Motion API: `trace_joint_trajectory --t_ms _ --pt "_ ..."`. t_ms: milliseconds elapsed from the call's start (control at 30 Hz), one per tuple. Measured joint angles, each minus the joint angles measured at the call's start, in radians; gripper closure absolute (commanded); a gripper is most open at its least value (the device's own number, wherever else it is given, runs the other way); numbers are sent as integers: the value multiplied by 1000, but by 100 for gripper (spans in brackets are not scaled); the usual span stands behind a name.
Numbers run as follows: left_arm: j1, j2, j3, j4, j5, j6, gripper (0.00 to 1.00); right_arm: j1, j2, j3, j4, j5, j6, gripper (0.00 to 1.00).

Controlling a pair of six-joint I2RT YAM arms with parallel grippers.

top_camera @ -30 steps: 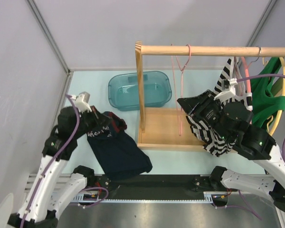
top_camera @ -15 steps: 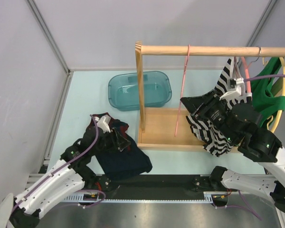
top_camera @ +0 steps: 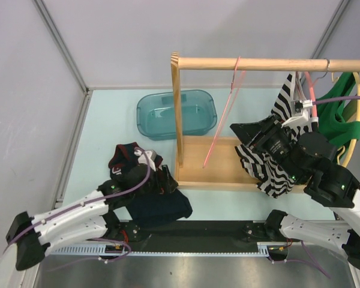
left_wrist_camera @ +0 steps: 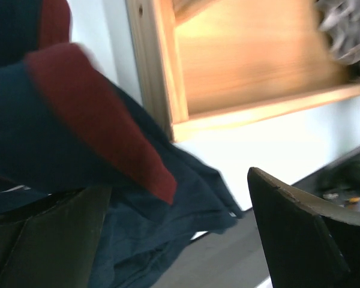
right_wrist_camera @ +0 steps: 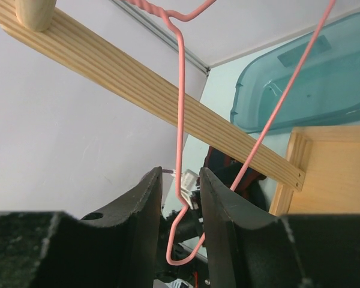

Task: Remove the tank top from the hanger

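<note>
Tank top point(top_camera: 159, 207), navy with red trim, lies crumpled on the table point(top_camera: 108, 126) just left of the wooden rack point(top_camera: 177, 108) base, off the hanger. The left gripper point(left_wrist_camera: 177, 198) sits low over it with jaws wide and nothing between them. The bare pink hanger point(top_camera: 222, 114) hangs tilted from the rod; right gripper point(right_wrist_camera: 181, 180) has jaws narrowly apart with the wire showing in the gap, not clamped, by a striped garment point(top_camera: 276, 174).

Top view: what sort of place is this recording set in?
Probably a lab test cell for garment handling: plain partition walls, two bolted-down robot arms, and a small wooden rack with hangers.
</note>
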Motion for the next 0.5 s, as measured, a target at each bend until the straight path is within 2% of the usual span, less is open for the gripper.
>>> trace_joint_trajectory --t_ms 300,500 --pt "-204 232 -25 27 -212 -123 1 0 -56 -60 -2 -10 4 63" --pt "-240 374 18 38 -292 -212 1 0 -68 -62 -2 -10 5 63"
